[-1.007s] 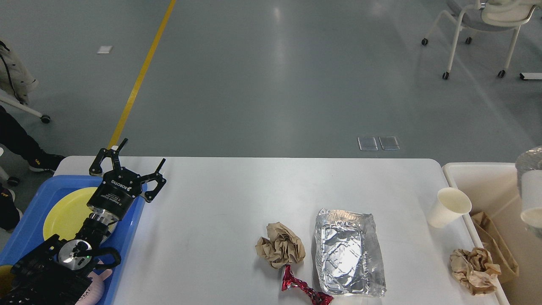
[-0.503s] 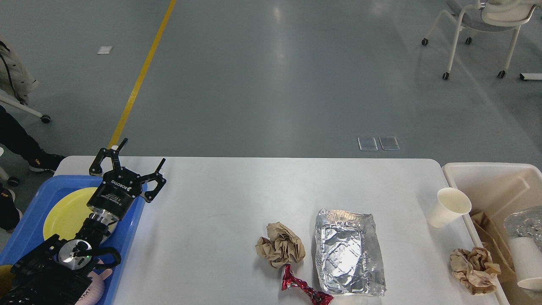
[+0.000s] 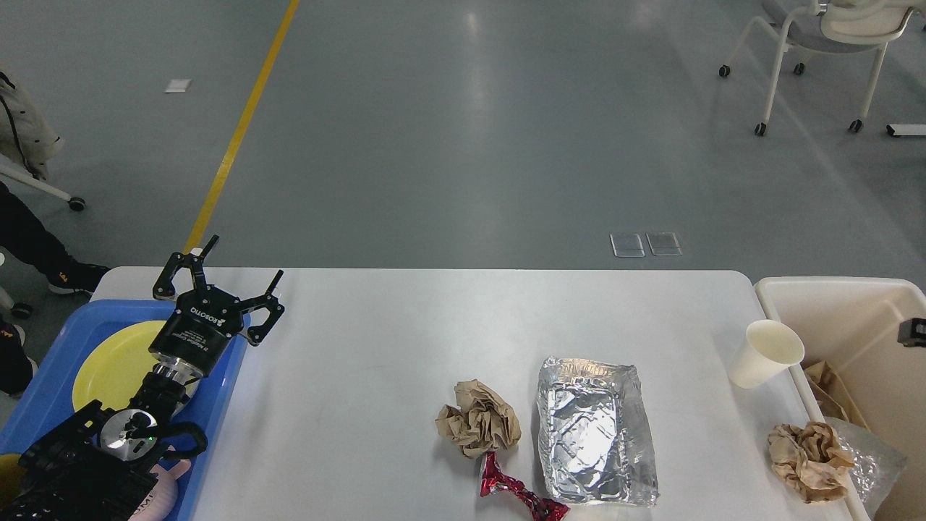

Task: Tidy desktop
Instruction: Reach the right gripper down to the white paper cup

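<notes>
The white desktop [image 3: 376, 340] holds a crumpled brown paper ball [image 3: 479, 418], a red foil wrapper [image 3: 521, 496], a crushed foil tray [image 3: 595, 430], a tilted white paper cup [image 3: 765, 353] and a second brown paper ball [image 3: 810, 450] at the right edge. My left gripper [image 3: 247, 257] is open and empty, above the blue tray's right rim, far from the litter. Only a small dark piece of my right gripper [image 3: 913, 331] shows at the right edge, over the bin.
A blue tray [image 3: 51, 362] at the left holds a yellow plate [image 3: 108, 362] and a pink item [image 3: 163, 496]. A cream-white bin [image 3: 817, 304] beside the table's right end holds crumpled foil [image 3: 872, 457] and a brown paper bag [image 3: 832, 383]. A wheeled chair [image 3: 817, 43] stands far back.
A foil piece and white cups at the right edge dropped down into the bin; the foil now lies there. A dark piece of my right gripper appeared. The left arm has not moved.
</notes>
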